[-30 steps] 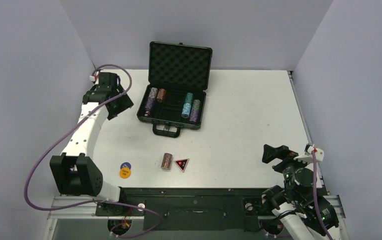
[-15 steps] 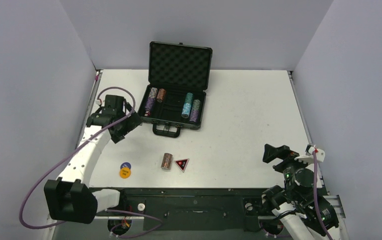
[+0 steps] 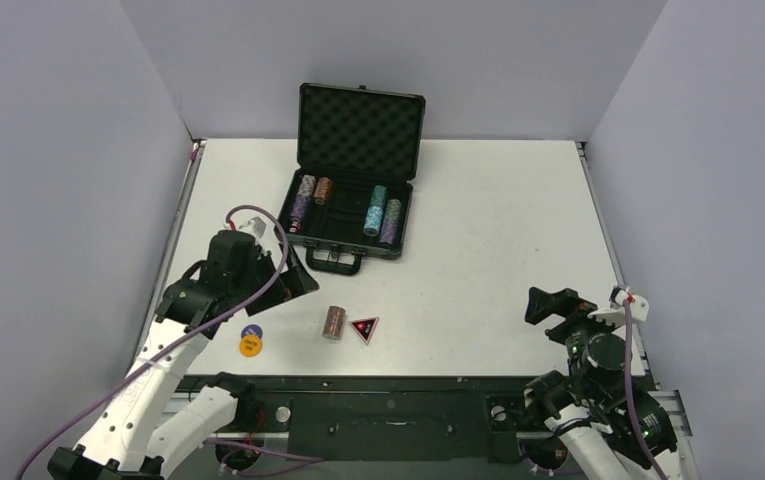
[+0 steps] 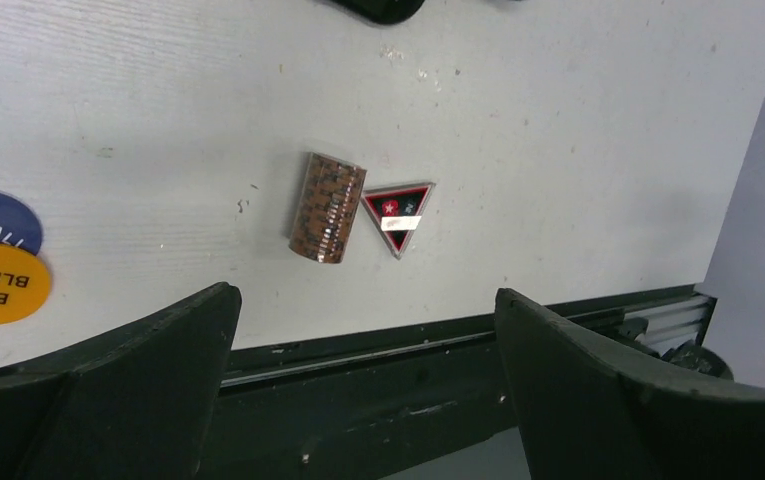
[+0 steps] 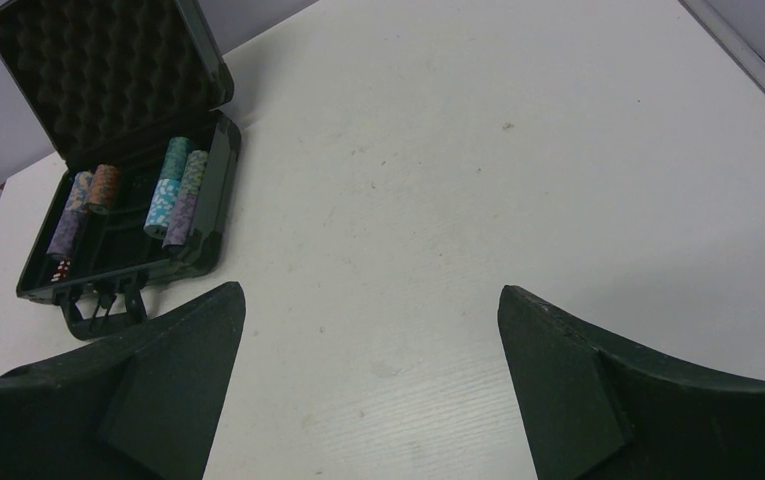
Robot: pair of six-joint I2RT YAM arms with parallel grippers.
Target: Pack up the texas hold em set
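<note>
White tabletop (image 3: 498, 230) carries the open black foam-lined briefcase (image 3: 361, 130) at far centre, with purple, brown and teal chip stacks (image 3: 376, 212) in its tray. Near the front edge a loose brown chip stack (image 3: 334, 322) lies on its side just beside the black-red triangle (image 3: 364, 328); the yellow disc (image 3: 250, 347) and blue disc (image 3: 252, 331) lie touching to their left. Left gripper (image 4: 366, 310) hangs just far-left of that stack, jaws wide and empty; right gripper (image 5: 371, 300), near right, is likewise spread, holding nothing.

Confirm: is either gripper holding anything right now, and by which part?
Nothing is held. The left gripper hangs open and empty near the brown poker chip stack lying on its side; the right gripper is open and empty too.
</note>
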